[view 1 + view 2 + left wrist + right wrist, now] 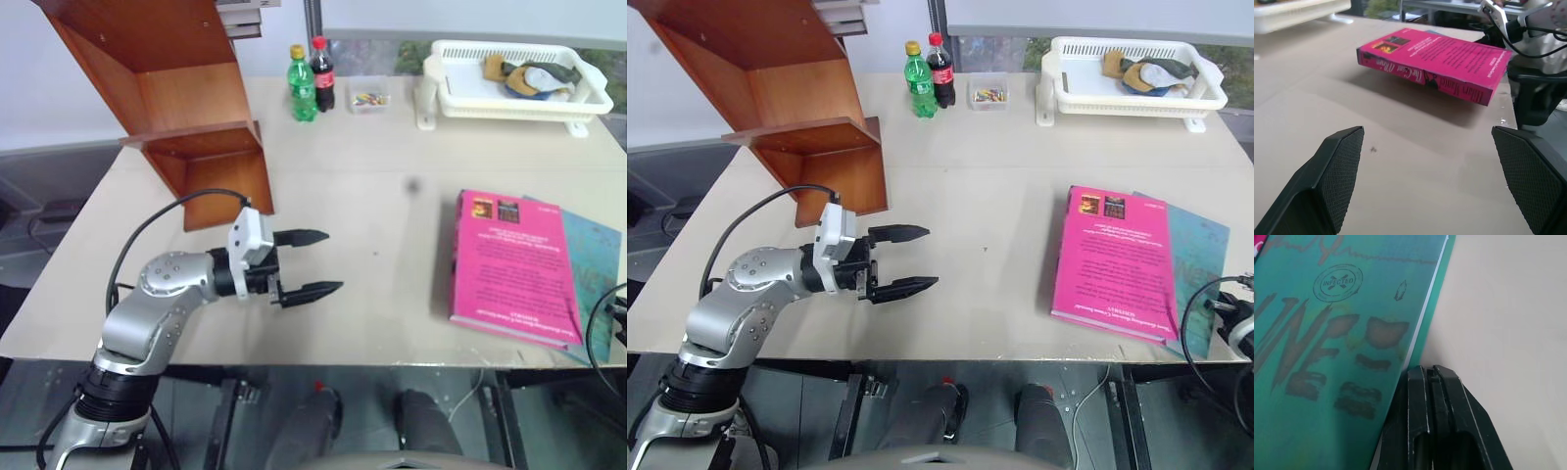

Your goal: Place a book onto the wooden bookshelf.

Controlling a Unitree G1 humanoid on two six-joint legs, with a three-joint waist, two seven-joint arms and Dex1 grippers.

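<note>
The pink book point(514, 264) lies flat at the table's right front, on top of a teal-blue book point(600, 257). The wooden bookshelf point(186, 108) stands at the back left of the table. My left gripper point(333, 261) is open and empty, hovering over the table just in front of the bookshelf and pointing toward the book point(1449, 54), well short of it. In the right wrist view my right gripper point(1432, 369) is shut with nothing held, its tips at the table surface right beside the teal-blue book's point(1327, 333) edge.
A green bottle point(302, 85), a cola bottle point(322, 74) and a small clear box point(368, 97) stand at the back. A white basket point(519, 98) with cloths sits at the back right. Bare tabletop point(392, 225) lies between my left gripper and the books.
</note>
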